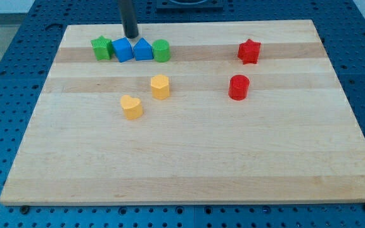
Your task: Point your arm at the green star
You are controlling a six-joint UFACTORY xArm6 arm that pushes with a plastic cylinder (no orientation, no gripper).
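My tip (132, 36) stands near the wooden counter's (189, 164) top-left corner (no fingers exist to judge); ideally slide left, stopping beside the green star-shaped block (101, 48).

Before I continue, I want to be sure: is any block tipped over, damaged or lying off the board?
Nothing stands out. All eight blocks sit flat on the wooden board. The green star, two blue blocks and the green cylinder form a tight row at the view's top left, with my tip just behind the blue block.
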